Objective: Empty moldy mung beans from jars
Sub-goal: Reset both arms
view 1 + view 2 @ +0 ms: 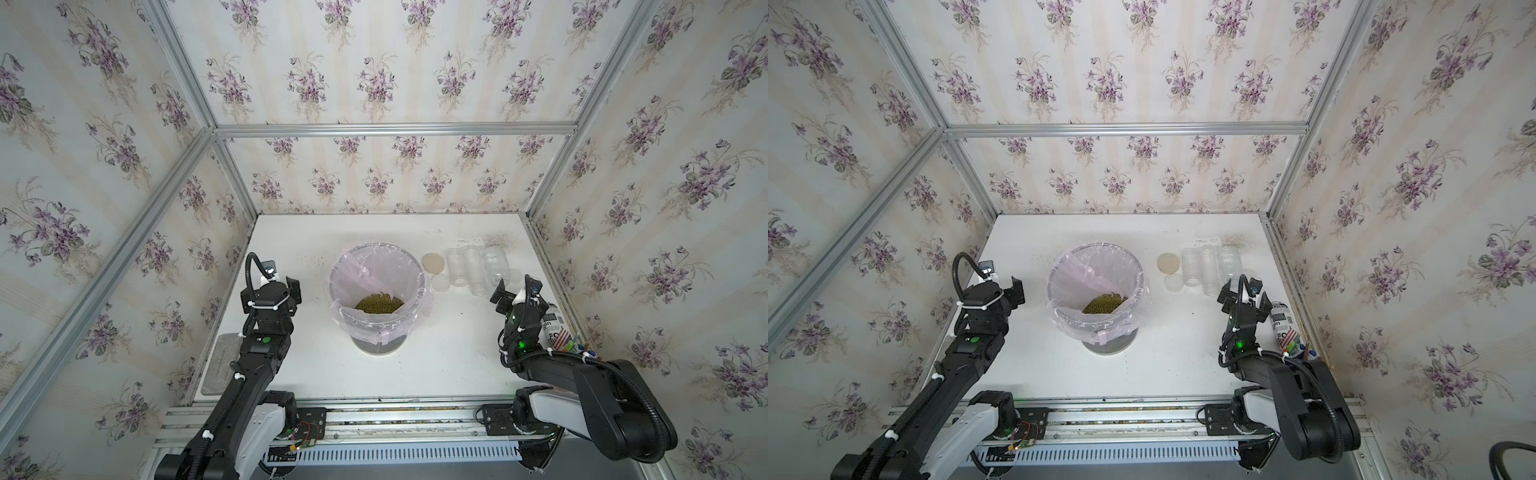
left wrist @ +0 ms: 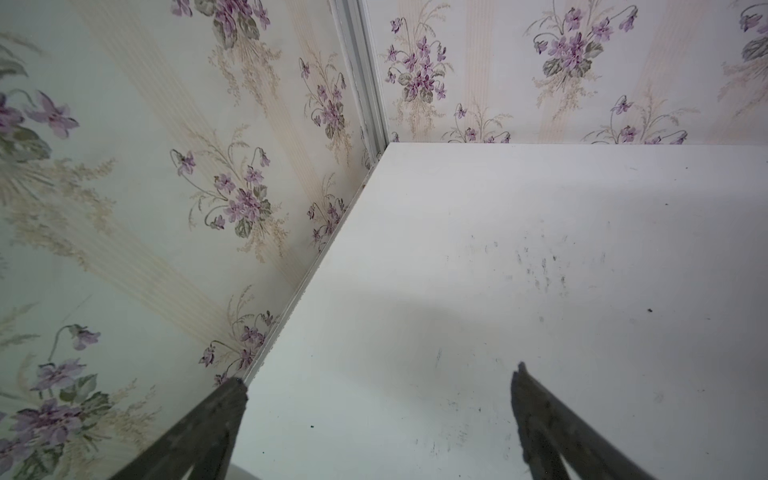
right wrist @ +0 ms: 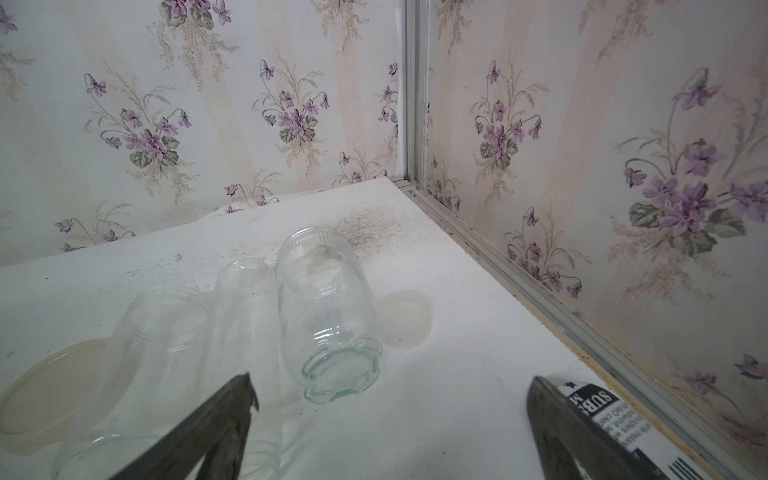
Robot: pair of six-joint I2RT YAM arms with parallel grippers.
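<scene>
The mung beans (image 1: 379, 302) are sitting as a grainy olive-green heap at the bottom of the round bin (image 1: 376, 345), and both top views are showing them there. The bin is standing mid-desk, lined with a crinkly, translucent pink bag (image 1: 353, 275) that folds over its rim.

Over to the right, toward the far right corner, the three jars (image 1: 473, 268) are lying on their sides. They are packed side by side with mouths pointing toward the near edge, all of them see-through cylinders. The rightmost jar (image 3: 328, 311) is looking like thick, faintly bluish glass with a ribbed base and a scalloped mouth. A flat tan lid (image 1: 433, 263) is lying between bin and jars, with a smaller whitish lid (image 1: 440, 283) just near of it.

The right hand (image 3: 390, 378) is hovering just near of the jars, its dark fingers spread wide apart and gripping nothing. A black-and-white printed can (image 3: 598, 411) is lying just beside it. The left hand (image 2: 379, 374) is hanging left of the bin, fingers also wide apart over the scuffed white desk (image 1: 436, 353).
</scene>
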